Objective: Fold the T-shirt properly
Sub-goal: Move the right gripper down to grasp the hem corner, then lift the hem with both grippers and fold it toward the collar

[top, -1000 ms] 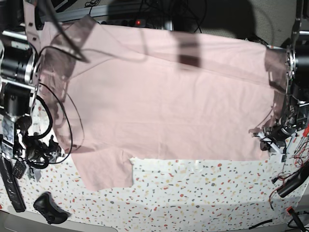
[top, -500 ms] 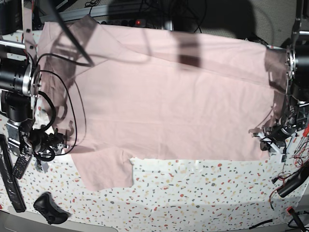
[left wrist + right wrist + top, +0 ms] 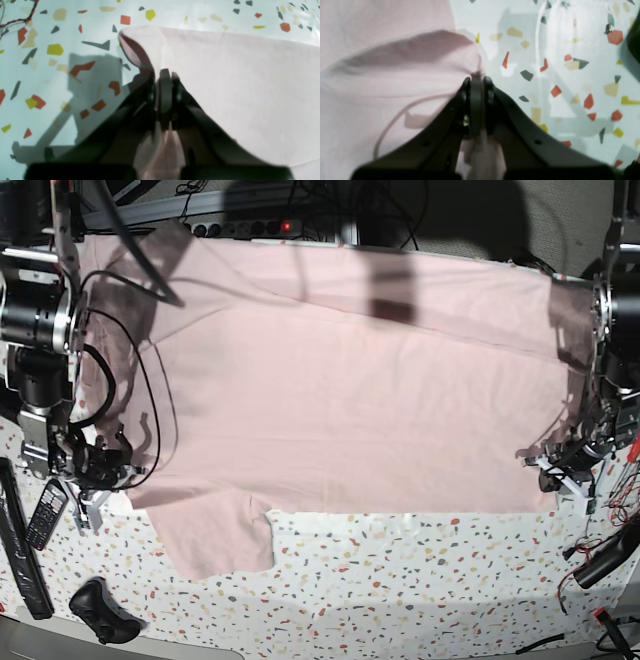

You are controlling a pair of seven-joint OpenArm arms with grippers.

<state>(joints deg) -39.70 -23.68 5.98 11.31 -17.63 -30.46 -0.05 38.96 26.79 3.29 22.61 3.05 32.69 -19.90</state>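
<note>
pale pink T-shirt (image 3: 350, 400), speckled terrazzo table (image 3: 420, 590)

You see the pale pink T-shirt (image 3: 340, 400) spread flat, plain side up, between the two tools, one sleeve toward the near edge. Each tool pinches a raised bit of its edge.

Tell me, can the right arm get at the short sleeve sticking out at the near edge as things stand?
Probably not freely: the right gripper is shut on the T-shirt edge, beside that sleeve, so it must let go first.
</note>
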